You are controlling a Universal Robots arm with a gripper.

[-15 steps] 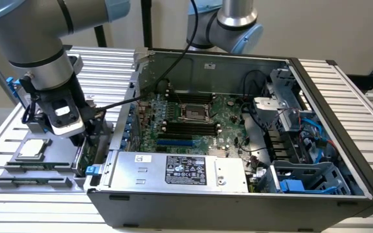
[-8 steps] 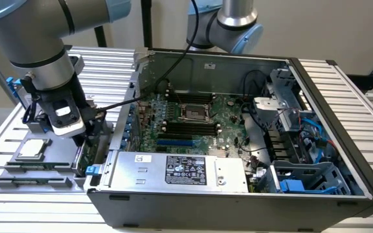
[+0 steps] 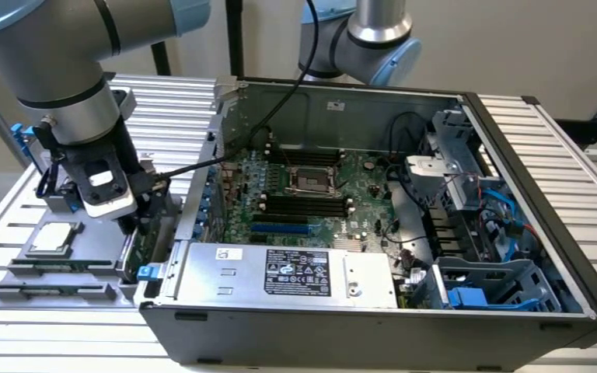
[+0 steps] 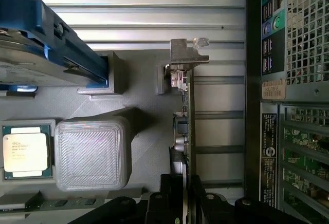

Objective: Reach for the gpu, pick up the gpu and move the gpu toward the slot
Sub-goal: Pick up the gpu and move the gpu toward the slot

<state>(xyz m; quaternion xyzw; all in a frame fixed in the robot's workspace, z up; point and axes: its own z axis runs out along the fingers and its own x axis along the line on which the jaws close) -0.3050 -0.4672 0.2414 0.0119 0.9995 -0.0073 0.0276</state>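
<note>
The gpu (image 4: 187, 126) stands on its edge in the grey fixture (image 4: 144, 95), a thin green card with its silver bracket (image 4: 188, 54) at the far end. My gripper (image 4: 181, 203) is down over the card's near end, with a black finger (image 4: 165, 203) close against each face, shut on it. In the exterior view the gripper (image 3: 137, 227) hangs beside the computer case's outer wall, with the green card (image 3: 145, 247) below it. The blue slot (image 3: 281, 230) lies on the motherboard inside the open case.
On the fixture lie a processor chip (image 4: 25, 152), a silver hard drive with blue rails (image 4: 31, 49), a grey block (image 4: 92, 152) and two memory sticks (image 3: 55, 268). The case's back panel (image 4: 288, 106) stands close beside the card. A power supply (image 3: 288, 272) fills the case's near side.
</note>
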